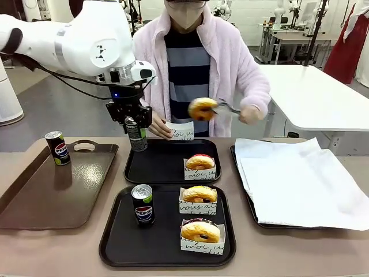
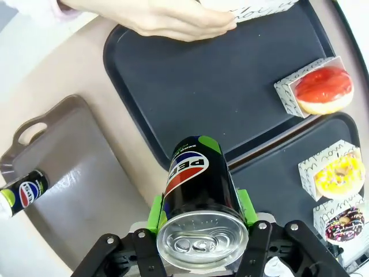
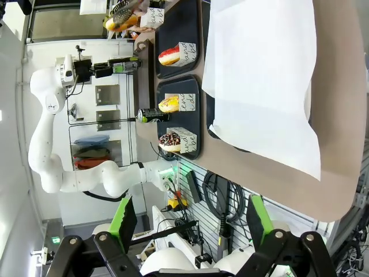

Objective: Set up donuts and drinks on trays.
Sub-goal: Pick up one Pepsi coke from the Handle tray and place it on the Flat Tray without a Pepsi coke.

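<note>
At upper left of centre in the front view, the left gripper (image 1: 135, 128) holds a slim black can (image 1: 136, 134) upright above the near-left corner of the far black tray (image 1: 158, 164), its jaws clamped on the can's sides. From the left wrist camera the same can (image 2: 199, 190) sits at bottom centre — silver pull-tab top, red-white-blue Pepsi logo and a green band, green pads pressed to either flank.

The far tray carries one red-iced donut (image 1: 199, 162) in a white sleeve with script lettering. The near black tray (image 1: 118, 245), lower centre, has a second Pepsi can (image 1: 143, 205) standing at its left, plus a yellow-glazed donut (image 1: 199, 194) and below it a chocolate-iced one (image 1: 200, 231), each in its sleeve.

A third can (image 1: 57, 148) stands on the brown handled tray (image 1: 34, 202) at left of the worktop. At right lies a tray lined with white paper (image 1: 300, 179).

The person behind the far tray lifts a glazed donut (image 1: 202, 108) with tongs (image 1: 229, 107) — the other hand steadies an empty sleeve (image 1: 181, 131).

In the right wrist view, the right gripper (image 3: 187, 222) at the bottom edge has its jaws wide apart.
</note>
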`<state>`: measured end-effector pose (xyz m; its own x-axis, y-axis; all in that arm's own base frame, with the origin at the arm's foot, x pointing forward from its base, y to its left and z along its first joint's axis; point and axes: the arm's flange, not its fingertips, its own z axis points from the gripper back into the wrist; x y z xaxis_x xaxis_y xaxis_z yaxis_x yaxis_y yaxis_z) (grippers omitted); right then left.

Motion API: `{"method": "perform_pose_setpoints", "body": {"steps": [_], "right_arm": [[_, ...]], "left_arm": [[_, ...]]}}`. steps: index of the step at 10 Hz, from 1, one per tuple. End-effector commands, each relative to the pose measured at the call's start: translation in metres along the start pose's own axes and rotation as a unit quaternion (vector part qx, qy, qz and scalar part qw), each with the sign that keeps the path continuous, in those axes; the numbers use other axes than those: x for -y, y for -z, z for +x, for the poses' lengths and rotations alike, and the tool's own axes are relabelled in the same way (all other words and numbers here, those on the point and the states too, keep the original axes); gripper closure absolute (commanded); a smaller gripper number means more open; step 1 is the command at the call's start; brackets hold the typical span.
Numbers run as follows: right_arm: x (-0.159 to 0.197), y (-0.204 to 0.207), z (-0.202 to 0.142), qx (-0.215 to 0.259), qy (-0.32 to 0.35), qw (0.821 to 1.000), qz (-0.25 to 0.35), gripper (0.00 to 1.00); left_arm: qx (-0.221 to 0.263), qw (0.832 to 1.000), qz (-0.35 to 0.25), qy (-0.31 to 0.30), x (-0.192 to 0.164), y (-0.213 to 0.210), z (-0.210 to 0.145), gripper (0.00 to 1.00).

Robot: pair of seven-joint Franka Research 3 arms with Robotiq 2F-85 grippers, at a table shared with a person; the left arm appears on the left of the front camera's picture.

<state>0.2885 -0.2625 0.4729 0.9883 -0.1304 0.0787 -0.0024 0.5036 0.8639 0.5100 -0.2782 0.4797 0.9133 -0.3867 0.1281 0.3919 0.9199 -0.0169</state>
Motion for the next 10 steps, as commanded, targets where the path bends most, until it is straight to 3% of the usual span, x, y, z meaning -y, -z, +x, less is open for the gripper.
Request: {"method": "perform_pose_setpoints", "body": {"steps": [1,6,8,10], "right_arm": [[0.000,0.000,0.001,0.004,-0.007,1.000,0.008,0.00],[0.000,0.000,0.001,0.004,-0.007,1.000,0.008,0.00],[0.000,0.000,0.001,0.004,-0.007,1.000,0.008,0.00],[0.000,0.000,0.001,0.004,-0.007,1.000,0.008,0.00]], "left_arm": [[0.013,1.000,0.001,-0.013,0.007,0.004,0.011,0.42],[-0.017,1.000,-0.004,0.004,0.000,0.021,-0.004,0.42],[-0.048,0.997,-0.008,0.055,-0.029,-0.008,-0.064,0.42],[0.001,0.998,-0.016,0.066,-0.045,-0.034,-0.132,0.42]]}}
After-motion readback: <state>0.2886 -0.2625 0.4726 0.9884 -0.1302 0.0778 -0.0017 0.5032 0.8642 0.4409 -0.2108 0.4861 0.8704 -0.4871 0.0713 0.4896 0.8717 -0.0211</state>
